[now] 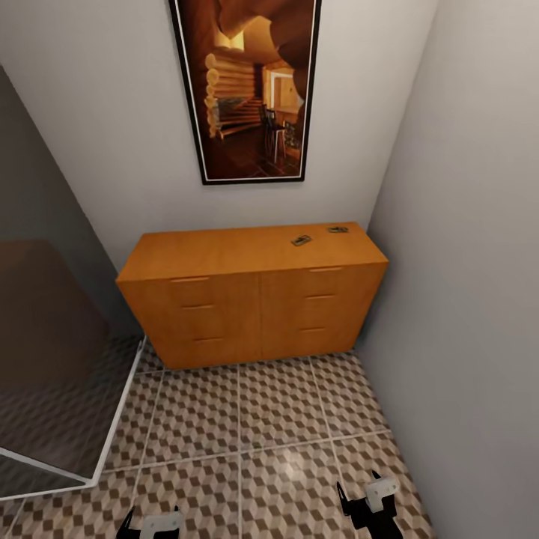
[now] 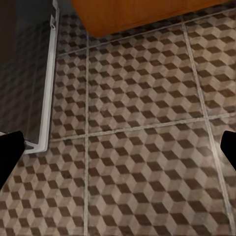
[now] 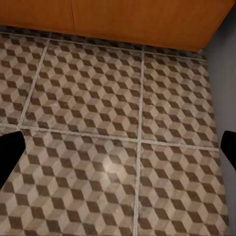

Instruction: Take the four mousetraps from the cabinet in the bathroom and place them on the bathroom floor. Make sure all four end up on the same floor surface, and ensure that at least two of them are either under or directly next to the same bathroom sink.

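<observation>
- The cabinet (image 1: pixel 254 296) stands against the far wall under a framed picture (image 1: pixel 247 86), drawers all closed, upright ends running straight down to the bathroom floor (image 1: pixel 254 434).
- Two mousetraps sit on its top at the far right: one (image 1: pixel 302 240) a little nearer, the other (image 1: pixel 337 229) closer to the back corner. They lie apart, not touching. Any others I cannot spot from here.
- Left hand (image 1: pixel 153 524) hangs low over the tiles, fingers spread wide, nothing in it.
- Right hand (image 1: pixel 368 498) hovers the same way, released and empty, well short of the cabinet.
- My read on those traps: light, stiff little boards, lying flat, so they will likely skate on the smooth wood if nudged. Pinching across the short wooden edges looks safest; the wire looks like a poor place to hold.
- Room is tight on the right, where the grey wall (image 1: pixel 464 284) runs just beside the cabinet's end, so the right arm has little sideways clearance.
- On the left, a glass screen with a white frame (image 1: pixel 112 419) hems in the floor.
- Open tiles lie between robot and cabinet.
</observation>
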